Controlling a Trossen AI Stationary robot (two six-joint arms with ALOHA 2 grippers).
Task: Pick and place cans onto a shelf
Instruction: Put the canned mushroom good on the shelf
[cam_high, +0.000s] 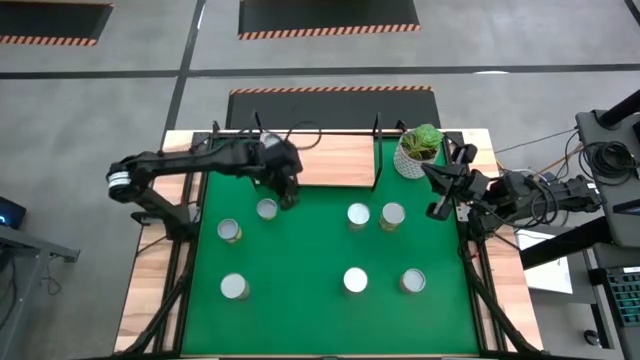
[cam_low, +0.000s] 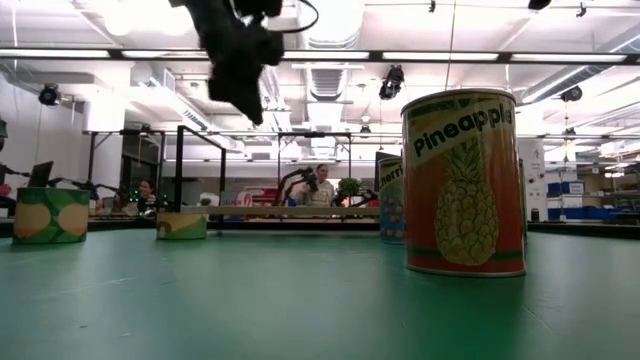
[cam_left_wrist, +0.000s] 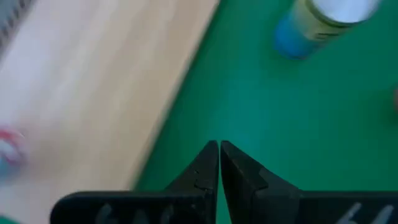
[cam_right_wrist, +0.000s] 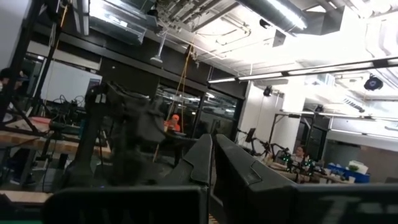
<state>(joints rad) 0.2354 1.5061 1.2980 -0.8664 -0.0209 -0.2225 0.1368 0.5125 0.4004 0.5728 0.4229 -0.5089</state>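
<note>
— Biggest risk from here? Left hand (cam_high: 287, 190) hanging pinched closed and empty just beside one can (cam_high: 266, 208), near the shelf (cam_high: 330, 160) edge; dropping without spreading first would likely knock that can over or shove it across the green mat (cam_high: 300, 300).

— Anything in the way? Plant pot (cam_high: 418, 150) at the shelf's right end, right hand (cam_high: 440, 195) parked close by, also closed; other cans (cam_high: 357, 215) scattered over the worktop (cam_high: 150, 300), well apart.

open green mat (cam_high: 310, 250) between cans (cam_high: 267, 209), plant pot (cam_high: 418, 152) crowding shelf (cam_high: 330, 160)
</note>
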